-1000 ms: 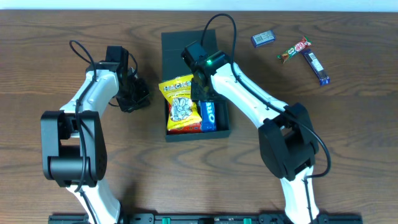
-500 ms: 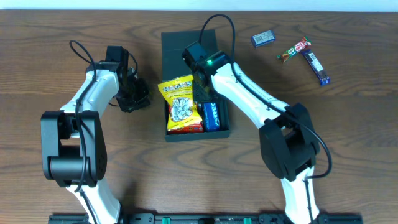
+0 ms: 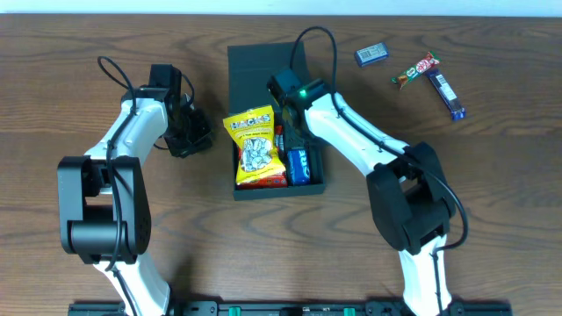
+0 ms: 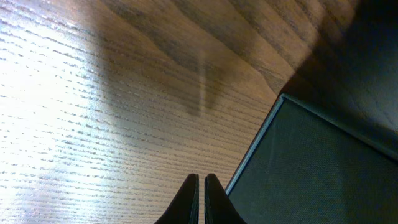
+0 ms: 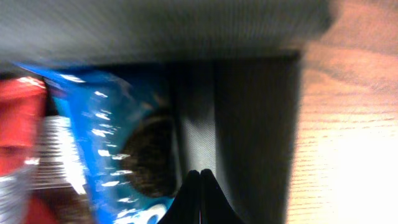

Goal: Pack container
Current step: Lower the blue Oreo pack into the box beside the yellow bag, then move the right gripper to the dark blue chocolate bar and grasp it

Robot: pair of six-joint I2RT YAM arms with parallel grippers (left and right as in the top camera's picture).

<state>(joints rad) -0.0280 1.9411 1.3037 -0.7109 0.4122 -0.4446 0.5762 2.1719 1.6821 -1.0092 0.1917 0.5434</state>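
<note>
The box (image 3: 250, 75) sits in the middle of the table (image 3: 492, 219), dark teal-green, its flap lid laid open flat on the far side

My right gripper (image 5: 199, 186) hangs over the box's right half with its fingers pressed together and nothing between them. Just under the tips is the bare dark floor of the box beside its right wall, with wood beyond that wall

Inside the box, against its left wall, lies a yellow packet (image 3: 255, 149) with a picture of pale snacks on it. It has bold lettering along the top that reads "HACKS". Beside it, towards the box's right wall, is a blue packet (image 5: 118, 155) showing a dark round biscuit. Only the tops of some white letters show at the bottom edge of my wrist view, too little to read. Something red (image 5: 18, 124) lies between the two packets

My left gripper (image 4: 200, 199) is just outside the box's left wall, its fingers closed against each other on nothing, low over the wood

Well off to the right of the box, towards the far edge, lie a small blue pack (image 3: 372, 54), a red and green sweet (image 3: 414, 70) and a dark blue bar (image 3: 446, 95). Their print is too small to read
</note>
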